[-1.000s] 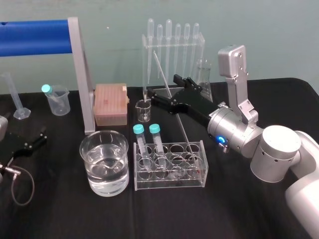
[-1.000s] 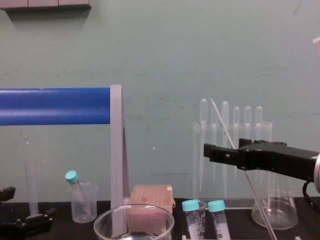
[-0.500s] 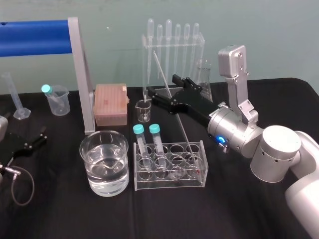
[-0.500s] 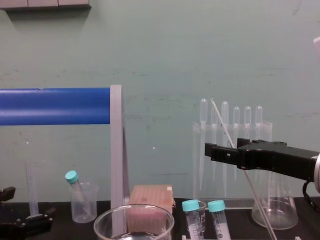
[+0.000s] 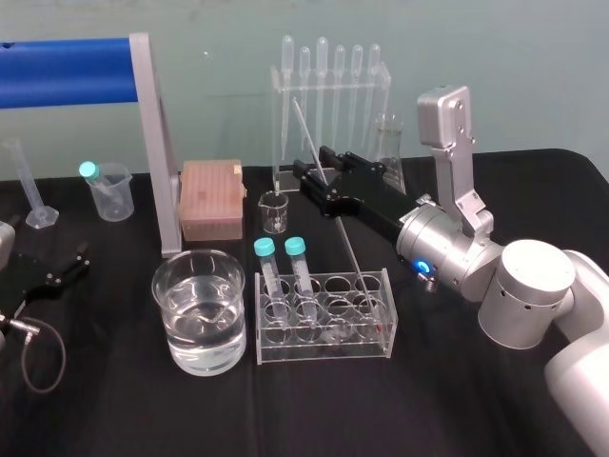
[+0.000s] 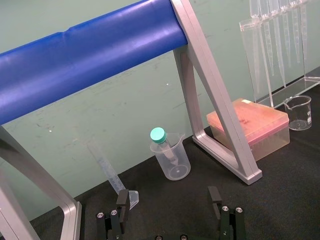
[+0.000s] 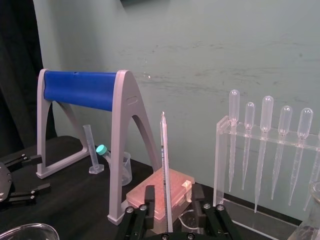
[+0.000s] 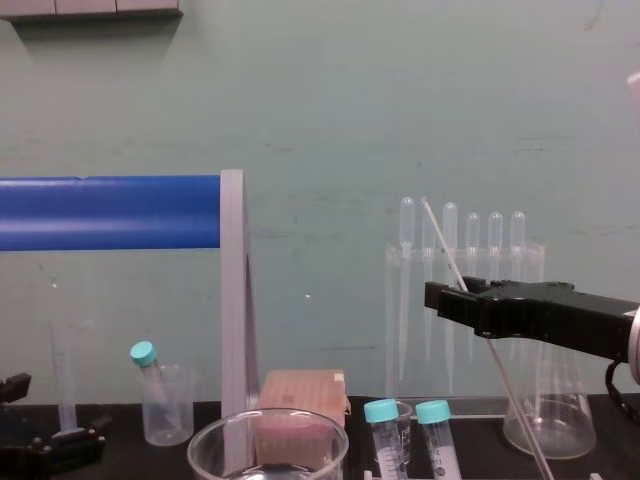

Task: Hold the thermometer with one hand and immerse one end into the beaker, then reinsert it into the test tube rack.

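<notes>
Over the rack (image 5: pixel 324 348), right tool (image 5: pixel 314 168) has narrowed astride the thermometer (image 7: pixel 164 150), untouched; left tool (image 6: pixel 168 197) idles wide.

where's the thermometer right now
Head view, right of centre: the thermometer leans in the test tube rack's right end, its shaft between the right end effector's open fingers.

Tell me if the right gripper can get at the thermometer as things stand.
Probably yes: the right gripper is open and straddles the thermometer, with nothing between them.

Pipette stand (image 5: pixel 333 81); pink box (image 5: pixel 211 198); small beaker (image 5: pixel 274 211)
</notes>
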Robot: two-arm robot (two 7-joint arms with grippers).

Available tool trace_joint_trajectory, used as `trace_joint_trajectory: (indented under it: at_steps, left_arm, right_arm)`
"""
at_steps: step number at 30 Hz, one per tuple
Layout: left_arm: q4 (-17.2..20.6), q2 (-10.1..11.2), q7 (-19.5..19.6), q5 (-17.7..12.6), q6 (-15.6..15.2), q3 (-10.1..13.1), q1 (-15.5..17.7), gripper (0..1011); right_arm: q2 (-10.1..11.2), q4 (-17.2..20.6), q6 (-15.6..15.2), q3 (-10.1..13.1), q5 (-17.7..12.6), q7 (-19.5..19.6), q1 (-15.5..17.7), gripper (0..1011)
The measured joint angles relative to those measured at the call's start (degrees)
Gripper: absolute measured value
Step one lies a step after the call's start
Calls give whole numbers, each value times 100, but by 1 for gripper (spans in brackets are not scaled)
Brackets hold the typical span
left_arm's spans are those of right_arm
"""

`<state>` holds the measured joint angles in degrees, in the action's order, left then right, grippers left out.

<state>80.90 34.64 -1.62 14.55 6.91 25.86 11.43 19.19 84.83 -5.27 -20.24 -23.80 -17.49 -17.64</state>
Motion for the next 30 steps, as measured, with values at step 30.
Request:
trace_joint_trajectory:
  at_steps: [30]
  left_arm:
    - [0,0,0,0,0,0,0,1008]
  right_arm:
    - [-37,54,68,130,-106,-144,42,58]
